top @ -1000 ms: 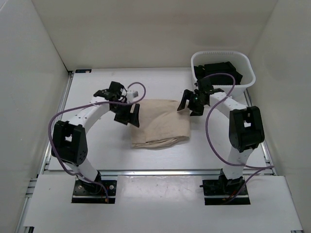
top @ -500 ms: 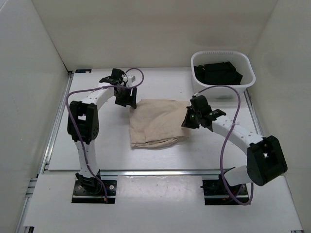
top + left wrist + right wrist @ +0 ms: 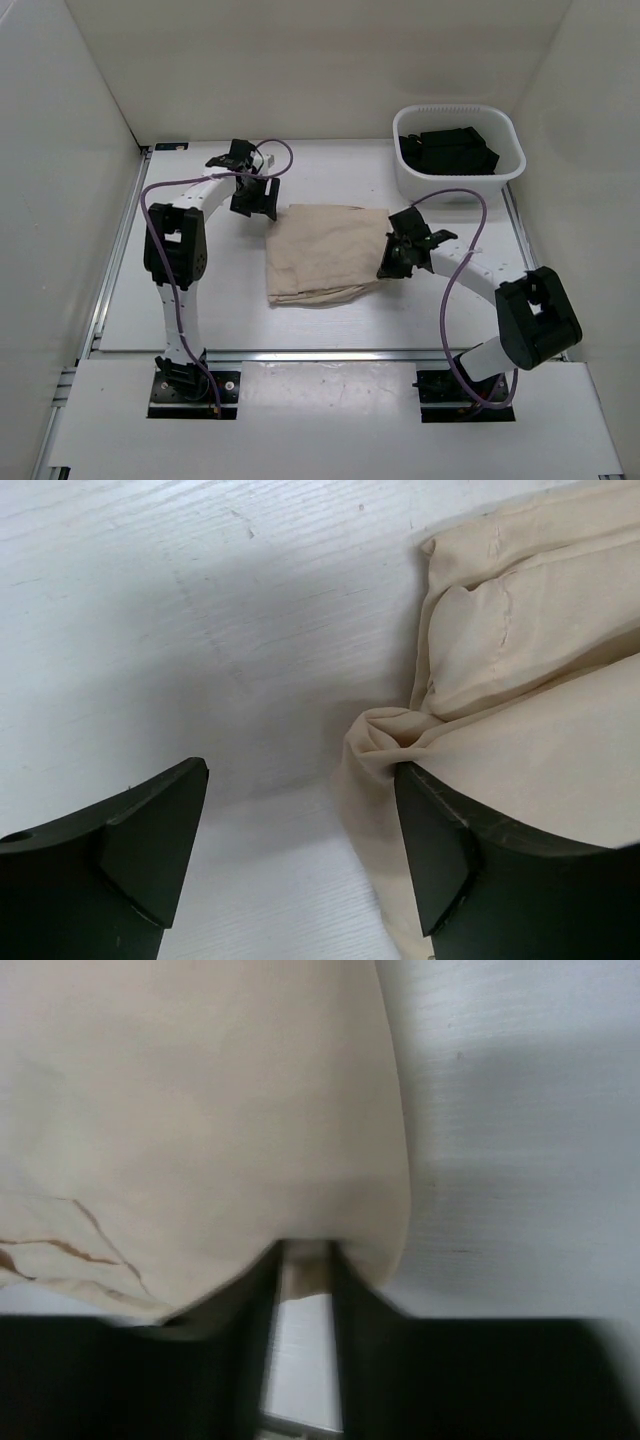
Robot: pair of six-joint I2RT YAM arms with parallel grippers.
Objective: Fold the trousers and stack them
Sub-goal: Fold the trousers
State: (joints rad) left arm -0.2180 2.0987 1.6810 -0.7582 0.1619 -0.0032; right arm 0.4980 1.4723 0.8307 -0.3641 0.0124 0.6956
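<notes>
The beige trousers (image 3: 325, 250) lie folded into a rough rectangle in the middle of the table. My left gripper (image 3: 255, 203) is at their far left corner. In the left wrist view it (image 3: 300, 770) is wide open: one finger rests on the bunched cloth corner (image 3: 400, 730), the other (image 3: 150, 830) is over bare table. My right gripper (image 3: 393, 262) is at the trousers' right edge. In the right wrist view it (image 3: 305, 1250) has its jaws almost together, pinching the edge of the cloth (image 3: 200, 1110).
A white basket (image 3: 505, 170) stands at the back right with black folded garments (image 3: 450, 150) in it. White walls close in the table on the left, back and right. Purple cables loop off both arms.
My left gripper has moved from the cloth's left side back to its far left corner. My right gripper has dropped from near the basket to the cloth's right edge and closed on it.
</notes>
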